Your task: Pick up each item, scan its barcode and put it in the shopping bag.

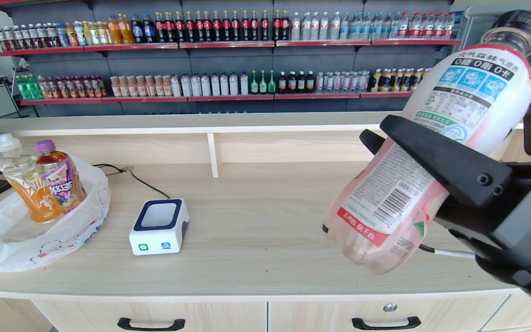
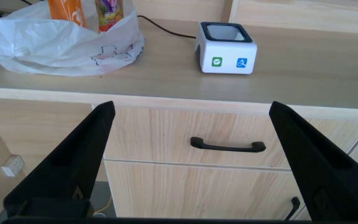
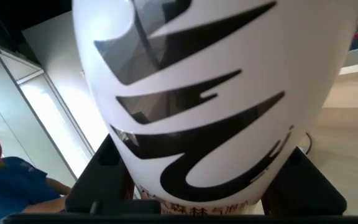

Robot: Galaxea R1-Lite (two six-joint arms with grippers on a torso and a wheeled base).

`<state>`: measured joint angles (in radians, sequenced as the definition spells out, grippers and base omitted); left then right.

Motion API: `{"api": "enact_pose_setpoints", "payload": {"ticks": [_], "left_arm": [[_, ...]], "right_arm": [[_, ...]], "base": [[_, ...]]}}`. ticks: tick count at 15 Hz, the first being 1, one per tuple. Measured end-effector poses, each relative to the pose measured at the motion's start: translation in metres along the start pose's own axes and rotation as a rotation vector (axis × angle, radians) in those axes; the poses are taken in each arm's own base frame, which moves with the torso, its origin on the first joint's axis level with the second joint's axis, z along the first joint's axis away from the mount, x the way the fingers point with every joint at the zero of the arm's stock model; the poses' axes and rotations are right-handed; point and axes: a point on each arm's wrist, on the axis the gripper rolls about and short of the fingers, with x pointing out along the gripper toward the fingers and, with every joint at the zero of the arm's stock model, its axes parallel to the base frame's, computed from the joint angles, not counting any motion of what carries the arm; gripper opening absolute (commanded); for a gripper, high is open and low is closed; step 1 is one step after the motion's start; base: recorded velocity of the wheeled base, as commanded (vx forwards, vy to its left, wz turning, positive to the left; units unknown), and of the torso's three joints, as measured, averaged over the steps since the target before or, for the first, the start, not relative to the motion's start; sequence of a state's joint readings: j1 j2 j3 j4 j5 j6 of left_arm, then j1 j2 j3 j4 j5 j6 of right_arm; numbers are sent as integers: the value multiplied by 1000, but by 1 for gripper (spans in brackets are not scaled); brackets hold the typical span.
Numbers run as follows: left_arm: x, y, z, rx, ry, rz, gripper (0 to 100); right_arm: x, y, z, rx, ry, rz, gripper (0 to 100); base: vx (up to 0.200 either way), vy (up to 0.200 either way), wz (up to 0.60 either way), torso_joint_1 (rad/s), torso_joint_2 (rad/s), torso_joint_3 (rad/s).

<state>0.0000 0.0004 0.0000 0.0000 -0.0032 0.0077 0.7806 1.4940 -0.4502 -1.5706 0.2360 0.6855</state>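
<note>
Head view, right arm: my right end effector [image 1: 399,152] is clamped on the pink bottle [image 1: 385,203], smooth rounded plastic held tilted, cap up, above the table's [image 1: 265,249] right side.
Head view, table: pale wood grain; a boxy white scanner [image 1: 159,226]; a crinkled white shopping bag [image 1: 39,244] at the left holding two drink bottles [image 1: 60,180].
Left wrist view: my left end effector's [image 2: 191,107] matte black fingers stand wide apart before a drawer's curved handle [image 2: 227,146].
Right wrist view: the bottle's glossy wall shows black stripes.
</note>
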Motion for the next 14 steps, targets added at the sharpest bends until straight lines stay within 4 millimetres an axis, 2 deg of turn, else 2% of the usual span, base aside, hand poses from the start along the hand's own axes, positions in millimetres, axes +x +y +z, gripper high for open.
{"api": "enact_pose_setpoints", "payload": {"ticks": [3,9,11,14], "left_arm": [[0,0,0,0,0,0,100],[0,0,0,0,0,0,100],[0,0,0,0,0,0,100],[0,0,0,0,0,0,100]], "right_arm": [[-5,3,0,-19,39,46,0],[-29,-11,-3,-109,69,-56,0],[-31,-18,-6,-175,90,-83,0],[-28,-40,-16,-336,147,-148,0]], "base": [[0,0,0,0,0,0],[0,0,0,0,0,0],[0,0,0,0,0,0],[0,0,0,0,0,0]]}}
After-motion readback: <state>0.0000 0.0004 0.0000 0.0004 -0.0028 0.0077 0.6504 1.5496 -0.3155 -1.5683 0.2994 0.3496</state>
